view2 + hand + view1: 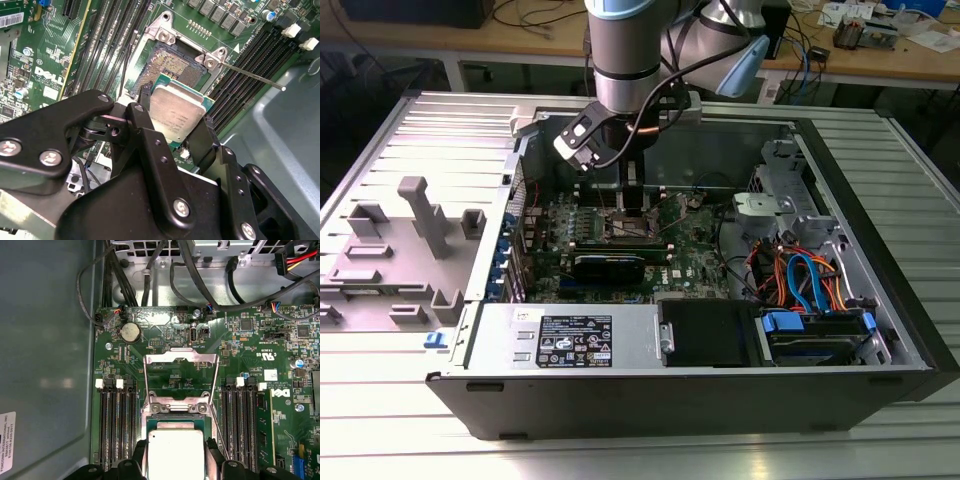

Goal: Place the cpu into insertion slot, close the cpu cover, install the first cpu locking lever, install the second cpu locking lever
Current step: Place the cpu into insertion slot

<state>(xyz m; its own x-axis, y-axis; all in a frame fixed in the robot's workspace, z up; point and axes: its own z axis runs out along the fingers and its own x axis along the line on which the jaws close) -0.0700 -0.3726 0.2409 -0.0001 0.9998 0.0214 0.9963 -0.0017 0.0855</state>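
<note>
1. Black two-finger gripper is clamped on opposite edges of the small flat square silvery-topped cpu.
2. Cpu hangs over one side of the square silver-rimmed, dark-centred insertion slot; contact unclear.
3. Thin silvery windowed cpu cover stands raised open at the slot's edge.
4. Thin metal lever rod is swung outward; long black memory slots flank the slot closely on both sides.

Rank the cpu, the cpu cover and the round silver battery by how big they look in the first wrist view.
1. cpu cover, the raised frame.
2. cpu, close behind; it sits nearer the camera and is partly cut off, so these two are unsure.
3. battery, clearly smallest.
</note>
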